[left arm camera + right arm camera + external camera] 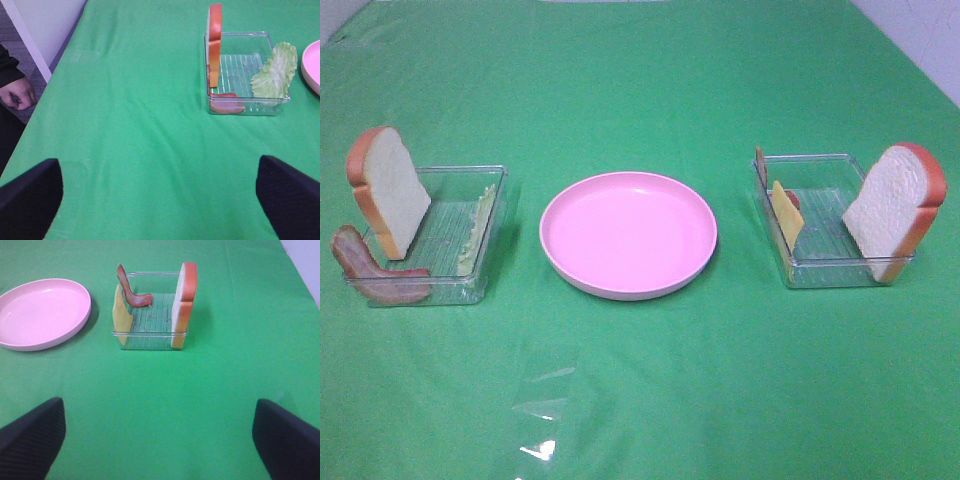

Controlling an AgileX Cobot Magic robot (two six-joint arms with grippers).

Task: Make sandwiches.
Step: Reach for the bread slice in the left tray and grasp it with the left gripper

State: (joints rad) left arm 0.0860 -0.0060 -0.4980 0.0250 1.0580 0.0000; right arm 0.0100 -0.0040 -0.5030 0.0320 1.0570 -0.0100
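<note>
Sandwiches not started yet. The plate point(628, 235) is bare and the sandwich parts point(390, 190) sit in the left tray point(485, 180) and right tray point(820, 270) on either side of it. Left gripper point(157, 180) and right gripper point(157, 415) both gape wide, empty. Next up, I'd guess, is grabbing a bread slice point(895, 205).

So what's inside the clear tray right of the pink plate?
Right tray holds a bread slice standing against its outer wall, and a yellow cheese slice and a bacon strip leaning at the opposite wall. Cheese covers part of the bacon in the overhead view.
</note>
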